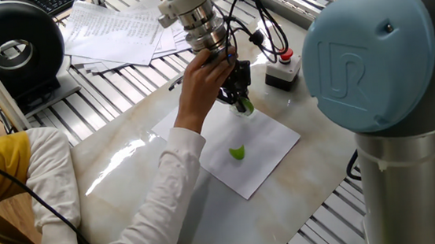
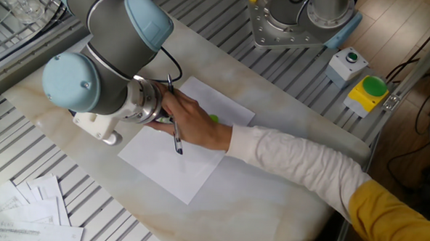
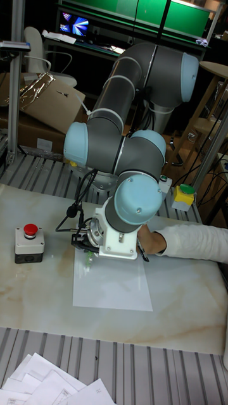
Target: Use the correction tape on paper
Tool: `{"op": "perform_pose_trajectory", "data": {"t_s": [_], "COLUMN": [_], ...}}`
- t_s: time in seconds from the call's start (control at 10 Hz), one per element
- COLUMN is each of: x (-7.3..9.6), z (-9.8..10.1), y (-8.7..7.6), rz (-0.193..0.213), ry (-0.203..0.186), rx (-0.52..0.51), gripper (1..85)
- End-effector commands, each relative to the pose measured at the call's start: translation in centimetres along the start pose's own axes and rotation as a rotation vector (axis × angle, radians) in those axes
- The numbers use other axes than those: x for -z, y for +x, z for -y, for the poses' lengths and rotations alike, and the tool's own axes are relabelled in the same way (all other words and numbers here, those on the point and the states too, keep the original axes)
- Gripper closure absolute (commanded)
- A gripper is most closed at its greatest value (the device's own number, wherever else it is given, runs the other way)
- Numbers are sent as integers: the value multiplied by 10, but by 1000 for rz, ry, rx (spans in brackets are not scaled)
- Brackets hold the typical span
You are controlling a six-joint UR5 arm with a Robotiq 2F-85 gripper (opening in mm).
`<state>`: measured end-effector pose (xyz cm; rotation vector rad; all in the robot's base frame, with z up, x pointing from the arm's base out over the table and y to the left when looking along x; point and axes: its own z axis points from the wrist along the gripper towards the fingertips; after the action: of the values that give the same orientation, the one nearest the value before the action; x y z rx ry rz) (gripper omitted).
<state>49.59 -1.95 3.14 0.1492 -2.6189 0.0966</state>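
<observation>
1. The pincer (image 1: pixel 239 98) points down over the far corner of the paper (image 1: pixel 263 151), pinching a green-and-white correction tape dispenser (image 1: pixel 245 107) whose lower end sits at the sheet's surface; whether it presses on the sheet cannot be told
2. The paper, a blank white sheet (image 2: pixel 159 158), lies flat on the marble-patterned desk (image 1: pixel 118 158), roughly in line with the desk's edges, directly beneath the pincer
3. A small green piece (image 1: pixel 237 152) rests on the paper near its middle, apart from the pincer's tip and on the side nearer the desk's front edge
4. A person's hand (image 1: pixel 207 74) in a white sleeve grips the robot's wrist just above the pincer; in the other fixed view that hand (image 2: pixel 189 123) covers the pincer and also holds a dark pen (image 2: pixel 175 137) that slants over the sheet
5. In the tall fixed view the arm's blue-capped joints leave the pincer (image 3: pixel 87 248) in view, which sits at the upper left corner of the paper (image 3: pixel 114 288)
6. A box with a red push button (image 1: pixel 283 67) stands on the desk, near the paper's far corner
7. A fanned stack of printed sheets (image 1: pixel 119 32) lies well apart from the paper, beside a black round device (image 1: pixel 13 46)
</observation>
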Motion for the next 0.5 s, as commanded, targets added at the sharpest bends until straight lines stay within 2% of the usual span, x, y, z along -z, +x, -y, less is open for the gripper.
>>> {"op": "perform_pose_trajectory", "data": {"t_s": [0.0, 0.4], "x": [-4, 2], "z": [3, 2], "y": [4, 2], "rz": [-3, 4], "ry": [1, 5], "rx": [4, 6], "gripper": [847, 847]}}
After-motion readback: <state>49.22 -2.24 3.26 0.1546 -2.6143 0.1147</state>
